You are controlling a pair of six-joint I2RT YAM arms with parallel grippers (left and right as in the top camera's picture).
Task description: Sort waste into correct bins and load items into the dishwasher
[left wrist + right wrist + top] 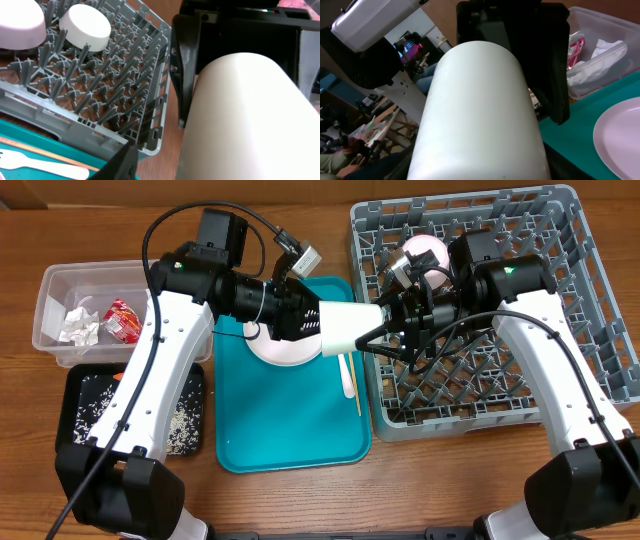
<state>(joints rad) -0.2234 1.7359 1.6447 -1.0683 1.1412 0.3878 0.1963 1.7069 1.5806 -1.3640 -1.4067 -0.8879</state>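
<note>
**White cup held level in the air between two grippers, beside the dish rack**

Seen from overhead, a white cup [350, 330] hangs above the seam where the teal tray [290, 430] meets the grey dish rack [590, 300]. It touches neither. Its long axis runs flat from nine o'clock to three o'clock, with the wider end toward nine and the narrower end toward three.

The left gripper [316, 320] sits at the nine o'clock end. The pictures do not show whether its fingers are pinching the cup or standing clear of it, so I cannot tell its state.

The right gripper [382, 330] meets the cup at the three o'clock end. Its two dark fingers straddle the narrow end and appear closed around it. In the right wrist view the cup fills the space between them.

The rack lies at three o'clock from the cup, directly behind the right gripper, so the right arm is the nearer one for loading. A bowl and another white dish already sit upside down among the pegs at the rack's twelve o'clock side. The pegs toward six o'clock look free.
</note>
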